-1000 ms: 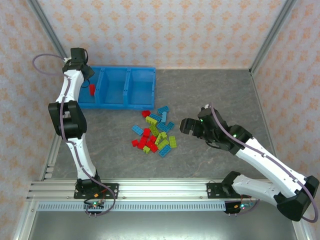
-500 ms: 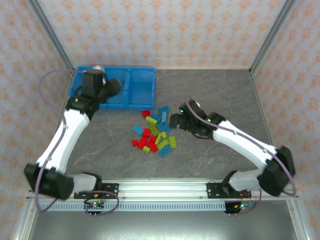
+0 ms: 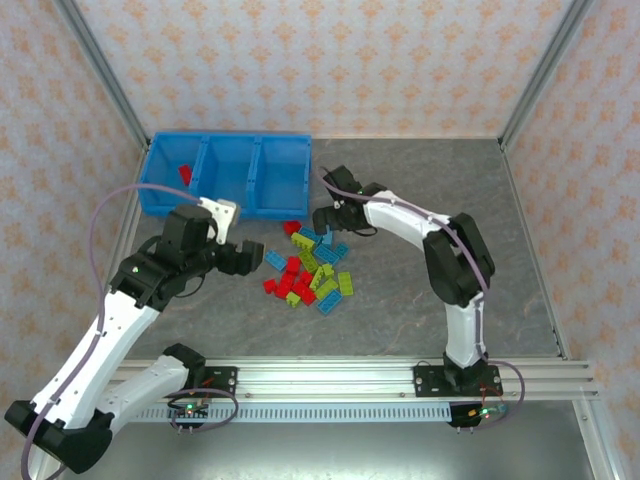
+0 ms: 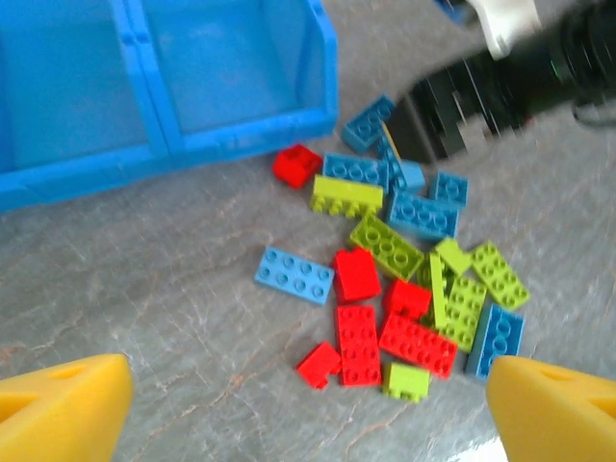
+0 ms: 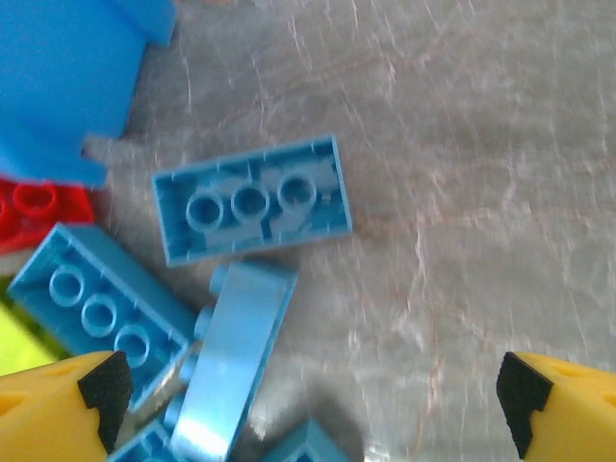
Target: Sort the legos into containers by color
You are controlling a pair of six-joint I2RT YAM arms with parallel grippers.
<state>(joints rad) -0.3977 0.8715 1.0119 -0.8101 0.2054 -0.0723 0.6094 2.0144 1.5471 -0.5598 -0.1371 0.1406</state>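
The left gripper (image 3: 241,259) is spread and empty, just left of the legos (image 3: 308,270). The right gripper (image 3: 326,219) is spread and empty over the pile's far edge, apparently above an upturned light blue brick (image 5: 252,200). The tray (image 3: 230,208) stands just beyond the pile, with one red brick (image 3: 185,175) in its left compartment. Open tabletop (image 3: 430,290) lies to the right.

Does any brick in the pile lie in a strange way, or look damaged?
Nothing looks damaged. In the right wrist view, one light blue brick lies upside down, its hollow underside with three round tubes facing up. Just below it, a second blue brick rests on its side.
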